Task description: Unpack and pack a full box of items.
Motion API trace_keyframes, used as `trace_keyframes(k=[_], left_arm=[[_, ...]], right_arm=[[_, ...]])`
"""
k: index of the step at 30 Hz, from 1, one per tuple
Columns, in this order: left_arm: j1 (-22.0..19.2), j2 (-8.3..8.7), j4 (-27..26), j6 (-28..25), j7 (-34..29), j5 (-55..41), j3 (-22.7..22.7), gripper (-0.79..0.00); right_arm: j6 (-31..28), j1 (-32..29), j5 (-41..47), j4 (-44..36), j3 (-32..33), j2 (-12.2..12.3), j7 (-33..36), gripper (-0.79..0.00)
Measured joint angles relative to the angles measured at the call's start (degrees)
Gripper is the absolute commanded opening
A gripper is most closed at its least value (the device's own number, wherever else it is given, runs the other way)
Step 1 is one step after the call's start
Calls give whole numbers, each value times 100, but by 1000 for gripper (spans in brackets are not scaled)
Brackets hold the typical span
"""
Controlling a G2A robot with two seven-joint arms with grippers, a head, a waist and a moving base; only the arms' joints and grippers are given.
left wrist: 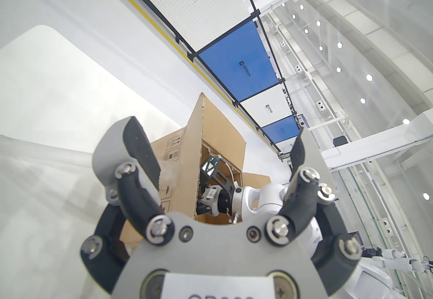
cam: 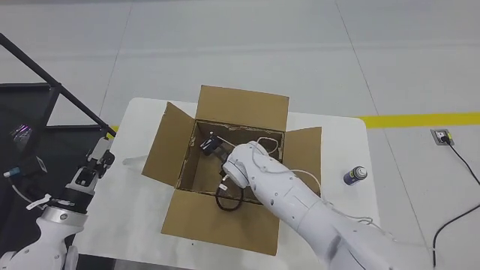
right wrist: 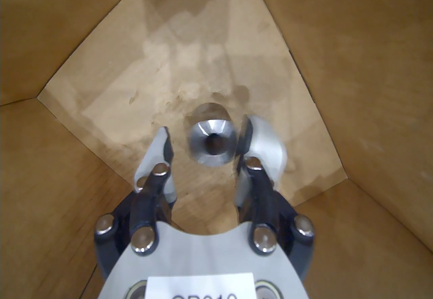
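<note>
your right tool inside the open cardboard box, spread apart around an upright metal can on the box floor, your left tool wide apart by the counter's left edge, spray can right of the box

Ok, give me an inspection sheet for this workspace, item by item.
Surface: white table, bearing box and can.
Job's things: box open, flaps out; metal item on its floor; can upright beside box.
Clutter: nothing seen.
Grippers: left gripper at table edge, jaws open, empty; right gripper inside box, jaws open astride metal item.
Cables: white cable along right arm; floor cable to socket.
Surroundings: floor with yellow lines; black frame.
</note>
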Motion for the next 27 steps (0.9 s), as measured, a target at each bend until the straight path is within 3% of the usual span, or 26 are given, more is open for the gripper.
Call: trace_keyframes(k=[3,8,11,14,18,22,24,27], left_arm=[[-10,0,-11,13,-9,3,4,0],[-51,2,-23,41,-12,19,19,0],[-94,3,-16,67,-19,43,49,0],[-165,5,2,88,-43,64,105,0],[-273,10,16,107,-102,125,210,0],[-371,13,25,151,-132,203,304,0],[-409,14,24,178,-141,234,347,0],[-448,16,19,212,-156,267,397,0]], right_arm=[[-55,56,-1,128,39,-83,-106,-92],[-87,163,-41,-70,221,-69,-345,-92],[29,166,-185,-508,392,73,-327,-43],[278,31,-488,-1285,662,343,-200,-46],[665,-576,-1207,-3056,1373,934,293,-31],[527,-2065,-2437,-5867,2707,1698,1366,-9],[281,-2942,-3015,-7229,3431,1970,1740,0],[101,-3879,-3528,-8516,4247,2164,1832,0]])
